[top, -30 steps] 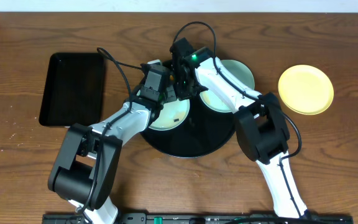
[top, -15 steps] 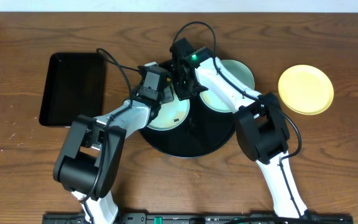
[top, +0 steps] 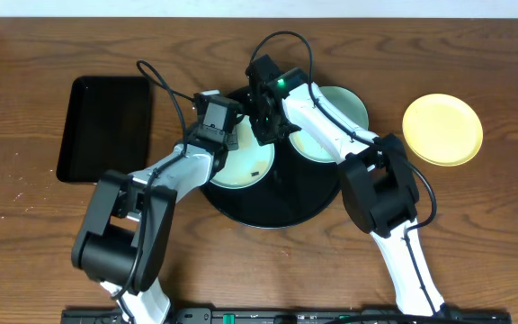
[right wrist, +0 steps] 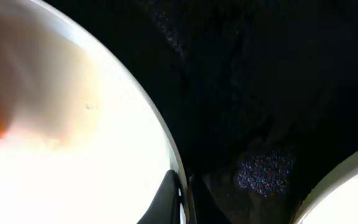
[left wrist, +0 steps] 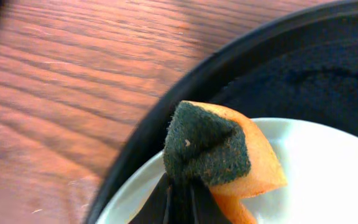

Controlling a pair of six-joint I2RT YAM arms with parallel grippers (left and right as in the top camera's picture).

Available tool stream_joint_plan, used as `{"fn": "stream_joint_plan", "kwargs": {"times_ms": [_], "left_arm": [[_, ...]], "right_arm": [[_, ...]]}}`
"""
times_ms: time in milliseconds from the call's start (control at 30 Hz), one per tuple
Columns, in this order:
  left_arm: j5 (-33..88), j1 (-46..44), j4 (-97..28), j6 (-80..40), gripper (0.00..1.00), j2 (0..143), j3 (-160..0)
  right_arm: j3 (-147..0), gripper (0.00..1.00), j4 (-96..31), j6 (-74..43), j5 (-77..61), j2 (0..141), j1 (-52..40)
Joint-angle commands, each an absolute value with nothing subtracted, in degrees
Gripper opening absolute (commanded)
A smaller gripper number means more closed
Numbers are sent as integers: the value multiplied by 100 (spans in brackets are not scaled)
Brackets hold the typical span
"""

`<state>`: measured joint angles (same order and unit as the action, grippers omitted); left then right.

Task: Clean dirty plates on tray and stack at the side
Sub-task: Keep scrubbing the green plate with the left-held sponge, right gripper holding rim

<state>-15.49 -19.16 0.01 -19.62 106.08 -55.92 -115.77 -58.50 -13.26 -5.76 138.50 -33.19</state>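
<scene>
Progress: roughly a third done, by my reading. One plate is off the tray and two are left on it.
Yellow plate (top: pixel 442 129): lies alone on the wooden surface (top: pixel 475 225), well to the right of the round black tray (top: pixel 277 209). It looks clean, and nothing is stacked on it yet.
Left mint plate (top: pixel 250 169): sits on the left half of the round tray with both arms over it. This appears to be the plate being wiped.
Right mint plate (top: pixel 347 108): sits at the tray's back right, partly under the right arm. A faint yellowish streak shows near its left edge, so it likely awaits cleaning.
Left gripper (left wrist: pixel 179 200): pressed together on an orange sponge (left wrist: pixel 229 155) with a dark green scouring face. The sponge sits at the left mint plate's rim, beside the tray's edge.
Right gripper (right wrist: pixel 182 196): pinches the left mint plate's rim between its fingertips, as if steadying it.
Sauce on the held plate: hard to judge, since the right wrist view is washed out.
Rectangular black tray (top: pixel 106 129): far left, well apart from the work.
Remaining: finish this plate, wipe the other, and stack both by the yellow one.
</scene>
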Motion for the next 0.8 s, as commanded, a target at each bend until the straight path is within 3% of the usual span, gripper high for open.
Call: {"fn": "stream_joint_plan", "kwargs": {"times_ms": [0,267,533,767], "left_arm": [[-2095,-1776,-222,-1798,8,10182,-5564],[-2191,-1793,-1153,-2095,8,9415,-5564],[290,-1811,-1527,-3736,8,9585,-5555],[519,-1949,-1695,-3848,7,10022,-5555]], "right_arm": [[-11419,2,-5935,-1413,-427,13985,-3417],[-11419,2,-5931,-1413,-427,13985,-3417],[-11419,1,-5909,-1413,-427,13985,-3417],[-11419,2,-5909,-1413,-427,13985,-3417]]}}
